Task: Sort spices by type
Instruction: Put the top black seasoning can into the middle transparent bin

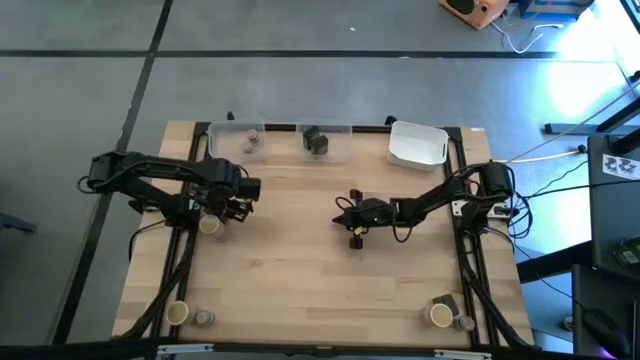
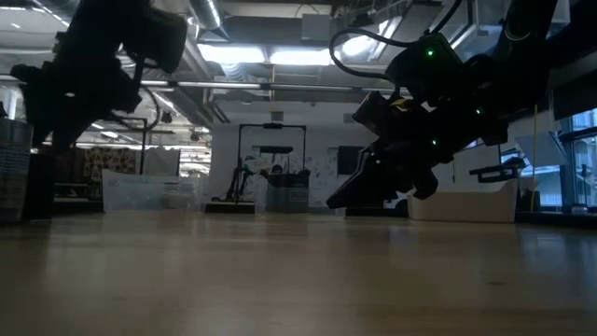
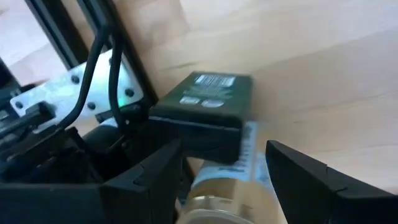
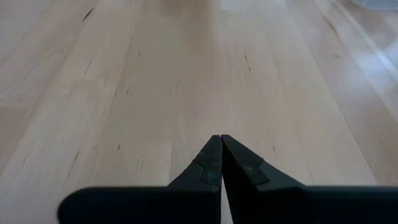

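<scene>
My left gripper (image 3: 224, 180) sits at the table's (image 1: 300, 260) left edge, fingers (image 3: 311, 177) parted. A tan cylinder (image 3: 217, 202) lies between them and a dark block (image 3: 205, 112) sits just ahead of the tips, against or on that cylinder. I can't tell whether the fingers actually press the cylinder, so I count nothing as held.

My right gripper (image 4: 221, 146) hangs over mid-table, closed on nothing, only bare wood ahead of it.

The risks I see:
- Closing now could catch block and cylinder together, mixing two kinds in one carry.
- A grip low on the round cylinder may let it roll or squirt out sideways.
- The block could be nudged off the near edge, since the frame rail is right beside it.

More spices wait at the left front corner (image 1: 190, 315), and another cluster (image 1: 447, 316) at the right front corner. The far tubs (image 1: 280, 130) already hold a few.
</scene>
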